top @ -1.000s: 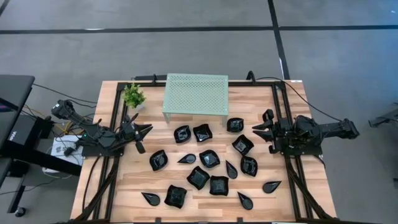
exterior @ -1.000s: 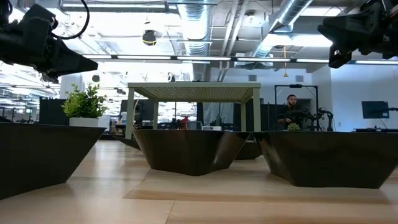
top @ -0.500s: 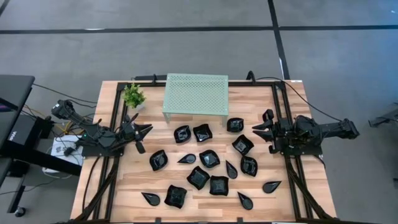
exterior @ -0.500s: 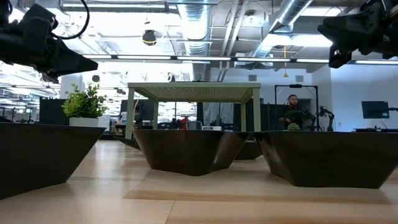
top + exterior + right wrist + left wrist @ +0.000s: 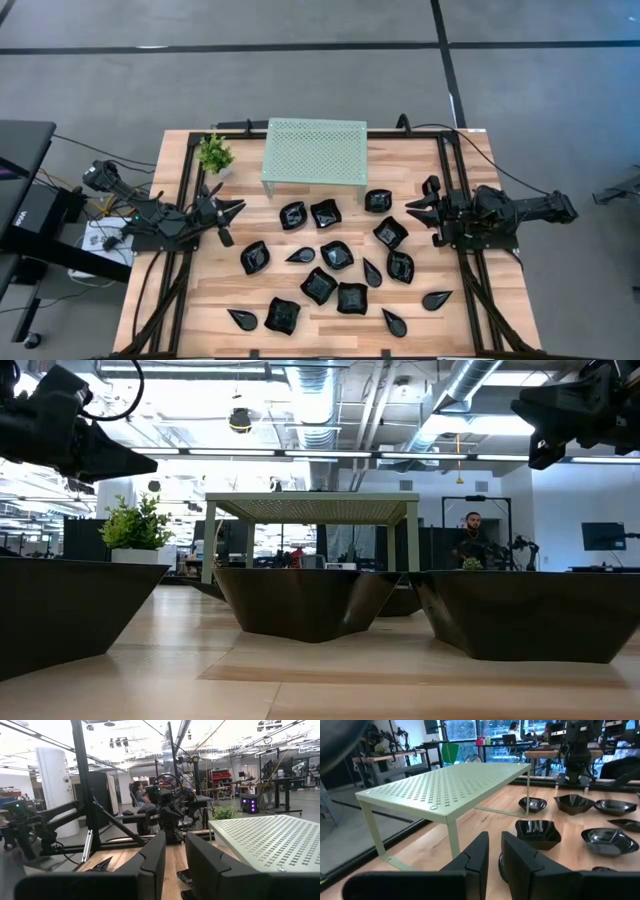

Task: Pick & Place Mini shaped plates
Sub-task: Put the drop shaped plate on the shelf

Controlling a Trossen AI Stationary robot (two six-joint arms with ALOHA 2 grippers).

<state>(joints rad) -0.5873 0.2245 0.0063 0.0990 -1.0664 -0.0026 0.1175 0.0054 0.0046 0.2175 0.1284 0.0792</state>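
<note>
Several small black plates [image 5: 336,255], some wavy-edged squares, some teardrops [image 5: 372,271], lie bottom-down across the wooden table, between the arms. In the low view, three of them [image 5: 305,600] stand close to the camera. My left gripper [image 5: 238,208] hovers at the table's left side, slightly open, pointing toward the plates; its wrist view shows its fingers [image 5: 517,865] close together with nothing between. My right gripper [image 5: 410,210] hovers at the right side, slightly open, facing the left arm, and it too is empty [image 5: 175,855].
A pale green perforated rack [image 5: 314,150] stands on thin legs at the table's far middle, with a small potted plant [image 5: 214,153] to its left. Black rails run along both table sides. Bare wood lies under the rack. A person [image 5: 468,540] sits far behind the table.
</note>
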